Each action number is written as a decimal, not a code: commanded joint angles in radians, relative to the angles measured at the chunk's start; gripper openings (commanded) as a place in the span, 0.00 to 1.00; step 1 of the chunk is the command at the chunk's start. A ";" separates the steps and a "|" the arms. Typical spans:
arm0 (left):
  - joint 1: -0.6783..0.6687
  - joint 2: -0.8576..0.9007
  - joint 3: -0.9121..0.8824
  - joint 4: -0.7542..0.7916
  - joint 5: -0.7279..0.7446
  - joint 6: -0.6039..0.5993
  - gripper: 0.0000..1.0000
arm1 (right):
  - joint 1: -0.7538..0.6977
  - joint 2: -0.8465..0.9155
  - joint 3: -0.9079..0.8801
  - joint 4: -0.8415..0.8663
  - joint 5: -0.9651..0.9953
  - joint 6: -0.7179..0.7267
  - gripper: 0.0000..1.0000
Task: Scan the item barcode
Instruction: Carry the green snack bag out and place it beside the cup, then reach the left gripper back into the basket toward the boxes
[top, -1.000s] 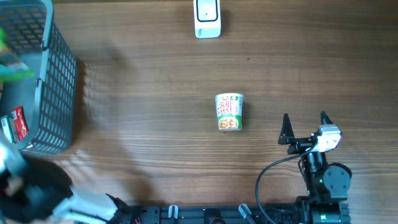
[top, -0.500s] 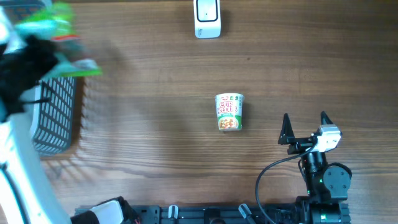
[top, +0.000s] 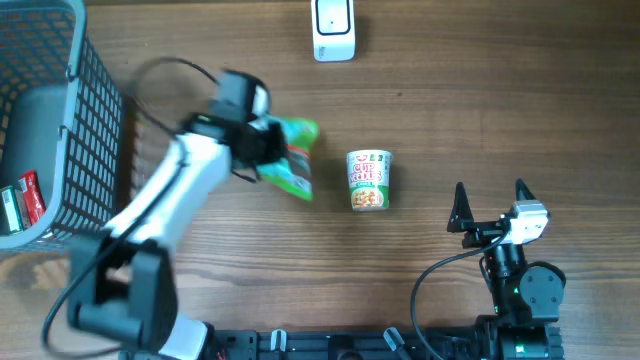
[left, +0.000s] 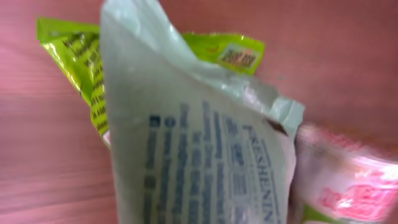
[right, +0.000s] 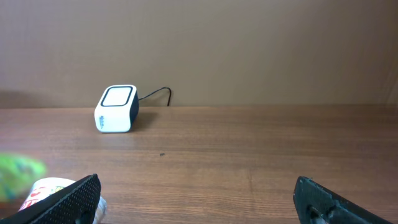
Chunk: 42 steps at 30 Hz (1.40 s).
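Holding a snack bag over the table, short of the scanner

Nearest the robot's base, the right gripper (top: 489, 192) is held up above the near edge of the table (top: 520, 90). Its jaws are spread as wide as they go, holding nothing and touching nothing. My reading is that it is parked there to keep out of the working arm's path.

Farther out, about mid-table, the left gripper (top: 265, 150) is pinched down narrow on a green snack bag (top: 295, 165). It grips the bag by one end, so the rest of the packet reaches out to the right. A thin, floppy packet calls for just such a tight pinch. The bag fills the left wrist view, with a pale printed face turned to that camera and green edges behind it. The print is blurred, and I cannot tell where the barcode lies or which way it faces.

Just right of the bag, a noodle cup (top: 368, 180) appears to lie on its side on the wood. Whether the two touch I cannot tell.

At the left side stands a grey basket (top: 100, 140) with a red packet (top: 22, 200) inside, probably items waiting their turn.

Farthest off, at the far edge, the white scanner (top: 333, 30) sits with its window facing up, well apart from the bag. In my judgement the bag has yet to be brought over it.
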<state>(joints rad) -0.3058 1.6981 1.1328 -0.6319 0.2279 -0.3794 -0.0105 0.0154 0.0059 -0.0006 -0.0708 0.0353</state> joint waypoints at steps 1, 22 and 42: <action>-0.077 0.067 -0.057 0.101 0.009 -0.090 0.06 | -0.003 -0.006 -0.001 0.003 0.002 -0.009 1.00; -0.036 -0.141 0.031 0.129 -0.002 -0.042 1.00 | -0.003 -0.006 -0.001 0.003 0.002 -0.009 1.00; 0.776 -0.144 0.778 -0.530 -0.406 0.080 1.00 | -0.003 -0.006 -0.001 0.003 0.002 -0.009 1.00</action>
<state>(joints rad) 0.3328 1.4837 1.9190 -1.1389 -0.1413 -0.3180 -0.0105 0.0158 0.0059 -0.0006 -0.0708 0.0353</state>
